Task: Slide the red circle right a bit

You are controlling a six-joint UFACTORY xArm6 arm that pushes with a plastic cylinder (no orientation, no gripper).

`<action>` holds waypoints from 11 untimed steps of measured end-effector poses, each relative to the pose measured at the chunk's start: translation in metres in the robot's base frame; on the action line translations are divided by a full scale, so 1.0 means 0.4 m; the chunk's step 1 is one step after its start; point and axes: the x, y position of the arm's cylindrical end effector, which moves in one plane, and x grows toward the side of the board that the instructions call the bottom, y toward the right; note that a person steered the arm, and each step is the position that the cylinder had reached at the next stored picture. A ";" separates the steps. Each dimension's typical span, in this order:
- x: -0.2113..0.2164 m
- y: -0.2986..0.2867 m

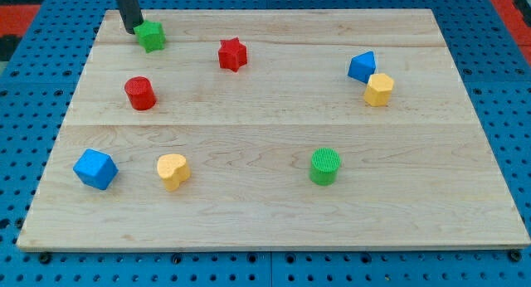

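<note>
The red circle [141,93], a short red cylinder, stands on the wooden board [274,212] at the view's left, upper half. My tip [135,29] is at the view's top left, touching or just beside the left side of a green star-like block [152,36]. The tip is well above the red circle in the view and apart from it.
A red star [233,54] lies to the upper right of the red circle. A blue block [94,168] and a yellow heart [172,170] sit at the lower left. A green cylinder [325,166] is lower middle. A blue block [362,66] and a yellow block [378,89] touch at the upper right.
</note>
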 end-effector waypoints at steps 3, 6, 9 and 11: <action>-0.007 -0.008; 0.267 -0.165; 0.412 0.019; 0.458 0.064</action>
